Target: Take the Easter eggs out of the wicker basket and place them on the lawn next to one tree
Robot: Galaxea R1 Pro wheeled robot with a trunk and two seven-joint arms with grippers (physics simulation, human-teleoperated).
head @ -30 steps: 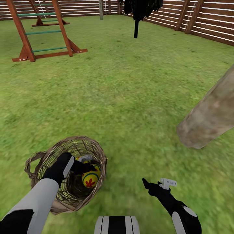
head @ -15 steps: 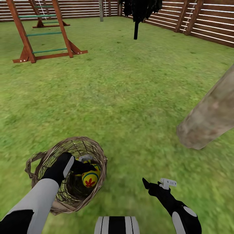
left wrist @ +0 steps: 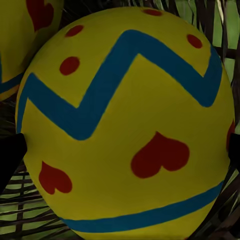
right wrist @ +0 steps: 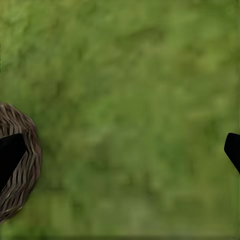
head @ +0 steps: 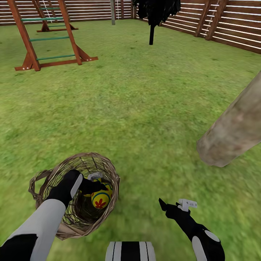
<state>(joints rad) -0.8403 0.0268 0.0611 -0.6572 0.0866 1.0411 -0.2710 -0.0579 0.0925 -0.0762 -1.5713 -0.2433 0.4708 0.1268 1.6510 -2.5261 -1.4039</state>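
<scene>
- While the left gripper reaches down inside the small round tan-brown open-weave wicker basket, a yellow Easter egg with a blue-green zigzag band and red heart marks sits squarely between its jaws: the left wrist view has a dark fingertip at one flank of the egg and another at the opposite flank.
- The left jaws stand about an egg's width apart around that egg; whether the pads press on the shell I cannot tell.
- From the head view a yellow egg with a red flower mark lies in the basket just under the left gripper, and the edge of a second yellow egg touches or nearly touches the framed one in the left wrist view.
- The basket stands on the mottled green lawn, near the robot's base.
- The right gripper hangs over bare grass to the right of the basket, its jaws spread wide and empty.
- A thick, leaning grey-beige tree trunk meets the lawn further right, well apart from the basket.
- Against the picture of a second ago, both arms, the basket and the egg keep the same places; only the camera has tipped a trifle, sliding the far brown slatted fence and the wooden playset slightly down.
</scene>
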